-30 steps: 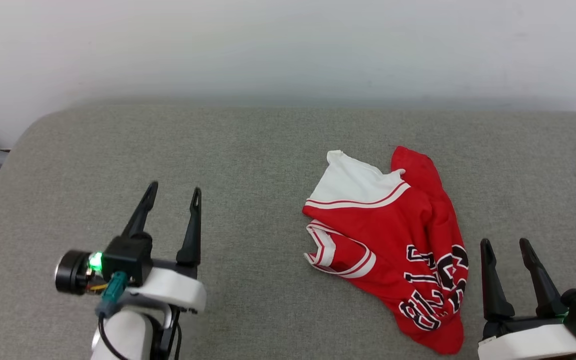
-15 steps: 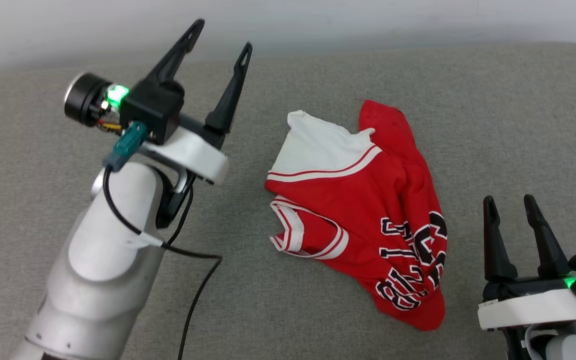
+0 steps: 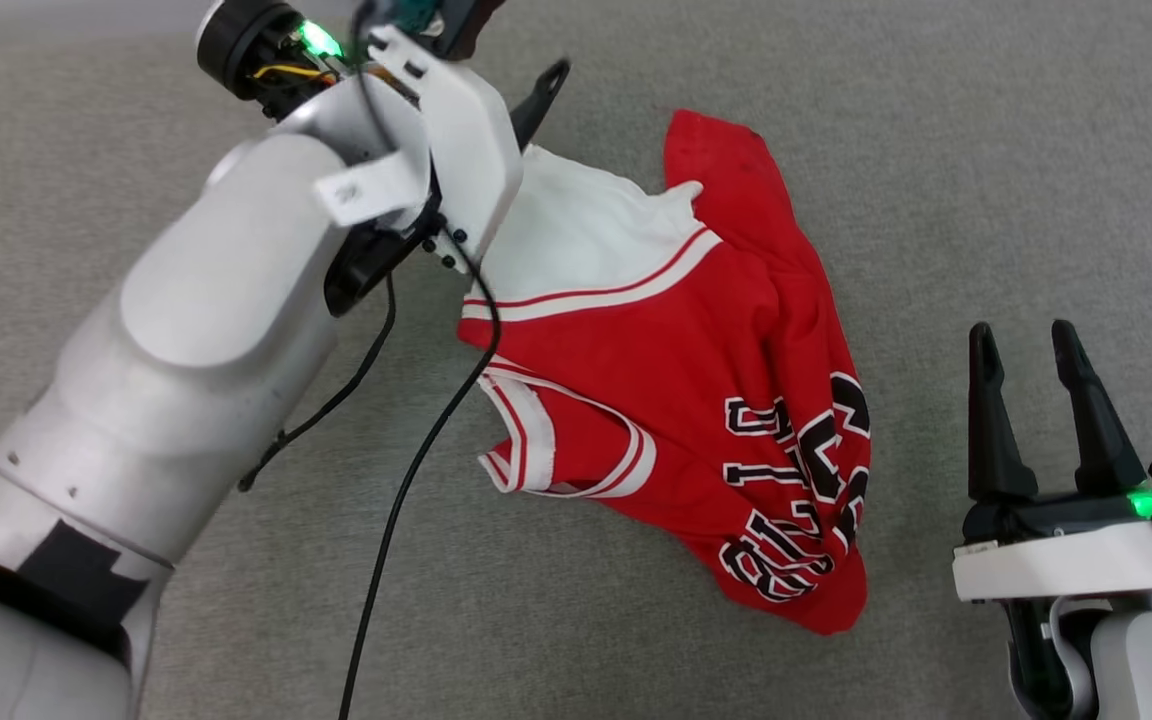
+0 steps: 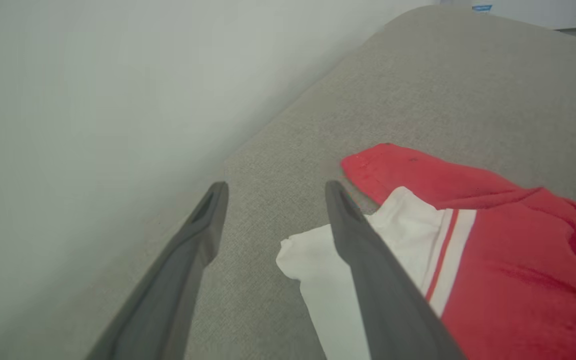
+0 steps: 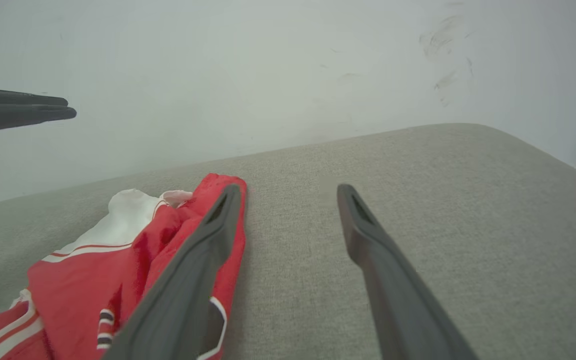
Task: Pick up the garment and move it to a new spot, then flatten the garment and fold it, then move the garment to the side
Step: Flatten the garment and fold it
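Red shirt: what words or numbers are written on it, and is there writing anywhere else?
On the red jersey T-shirt with white sleeve: black white-outlined lettering, crumpled and sideways, cannot be read.
On the small white tag on the left arm: marks too small to read.

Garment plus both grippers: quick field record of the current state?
garment: red jersey, crumpled, unfolded, lying on grey cushion
details: white sleeve at far side, black lettering at near side
left gripper: open, at the white sleeve, nothing held, contact unclear
right gripper: open, right of the garment, empty
task stage: pick-up not yet done
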Tool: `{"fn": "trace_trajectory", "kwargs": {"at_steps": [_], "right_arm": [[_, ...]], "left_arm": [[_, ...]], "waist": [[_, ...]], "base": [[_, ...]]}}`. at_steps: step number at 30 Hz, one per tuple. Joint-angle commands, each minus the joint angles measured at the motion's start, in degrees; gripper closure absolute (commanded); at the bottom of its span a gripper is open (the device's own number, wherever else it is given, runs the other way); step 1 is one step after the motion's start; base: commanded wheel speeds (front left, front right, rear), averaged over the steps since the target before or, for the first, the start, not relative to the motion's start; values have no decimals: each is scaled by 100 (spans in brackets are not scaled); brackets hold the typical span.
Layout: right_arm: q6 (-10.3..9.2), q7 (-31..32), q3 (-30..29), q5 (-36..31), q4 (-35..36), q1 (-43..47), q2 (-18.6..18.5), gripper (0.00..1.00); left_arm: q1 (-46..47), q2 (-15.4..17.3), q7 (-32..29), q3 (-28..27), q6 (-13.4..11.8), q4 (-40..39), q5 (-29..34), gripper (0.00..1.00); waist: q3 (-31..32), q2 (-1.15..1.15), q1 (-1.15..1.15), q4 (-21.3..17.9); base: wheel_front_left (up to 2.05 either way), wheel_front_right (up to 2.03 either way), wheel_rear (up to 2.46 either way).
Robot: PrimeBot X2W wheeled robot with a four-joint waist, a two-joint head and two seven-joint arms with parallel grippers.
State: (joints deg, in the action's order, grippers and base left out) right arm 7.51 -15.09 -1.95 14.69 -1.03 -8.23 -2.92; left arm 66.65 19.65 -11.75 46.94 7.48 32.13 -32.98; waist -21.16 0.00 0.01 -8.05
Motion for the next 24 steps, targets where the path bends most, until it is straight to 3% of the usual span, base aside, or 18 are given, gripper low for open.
{"fn": "trace_trajectory", "kwargs": {"at_steps": [1,4,12,24], "right_arm": [[-4,-12,4,25,22,-104,8,0],[-4,-12,18,76,30,-189,8,0],[-4,-12,142,211,47,-392,8,0],[-4,-12,165,270,58,-520,8,0]], "left_arm": [[134,39,-205,126,-12,22,-118,0],[388,151,-1054,593,-12,73,-767,0],[861,363,-2333,1362,-12,412,-1770,0],[749,487,-3041,2661,1,570,-2003,0]], "waist": [[-135,0,-1,-109],[-305,0,-1,-199],[-674,0,-1,-424],[-938,0,-1,-559]], "base": [[0,0,0],[0,0,0],[0,0,0],[0,0,0]]}}
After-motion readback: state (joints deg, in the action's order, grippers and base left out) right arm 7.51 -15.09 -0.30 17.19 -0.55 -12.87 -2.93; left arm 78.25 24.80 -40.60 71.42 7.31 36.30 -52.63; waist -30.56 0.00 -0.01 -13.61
